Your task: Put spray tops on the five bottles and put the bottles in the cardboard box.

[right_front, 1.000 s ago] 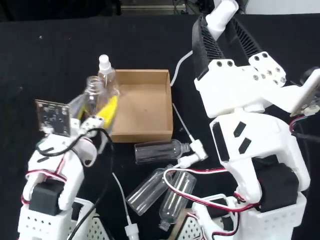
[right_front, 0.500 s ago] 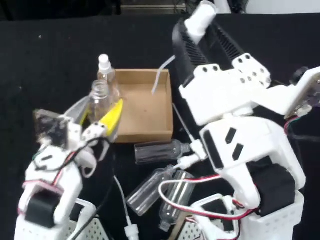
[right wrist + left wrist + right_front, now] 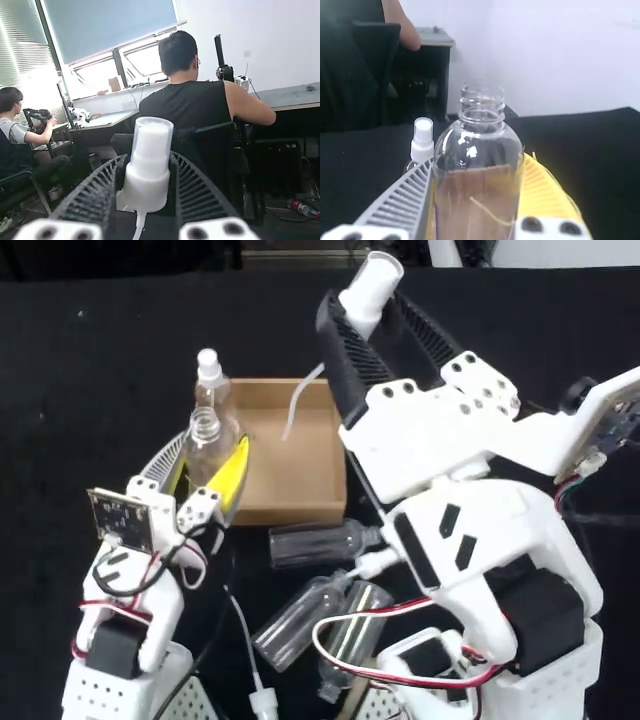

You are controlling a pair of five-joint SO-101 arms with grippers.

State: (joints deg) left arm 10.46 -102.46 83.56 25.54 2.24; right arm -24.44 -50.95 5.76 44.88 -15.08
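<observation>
My left gripper (image 3: 208, 462) is shut on an uncapped clear bottle (image 3: 208, 445), held upright at the left edge of the cardboard box (image 3: 290, 475); its open neck (image 3: 481, 102) rises between the grey and yellow fingers. My right gripper (image 3: 370, 300) is shut on a white spray top (image 3: 146, 165), raised above the box's far right side, its thin tube (image 3: 298, 398) dangling over the box. A bottle with a spray top (image 3: 209, 376) stands just behind the held one. Three uncapped bottles (image 3: 320, 612) lie in front of the box.
Loose spray tops with tubes lie on the black table: one beside the lying bottles (image 3: 380, 558), another near the front edge (image 3: 262, 702). Both white arm bases take up the near side of the table. The box's interior is bare but for the bottle with a spray top.
My right gripper has swung left with the spray top, so its tube now hangs over the box. My left gripper shifted slightly with the bottle, which now stands more upright.
</observation>
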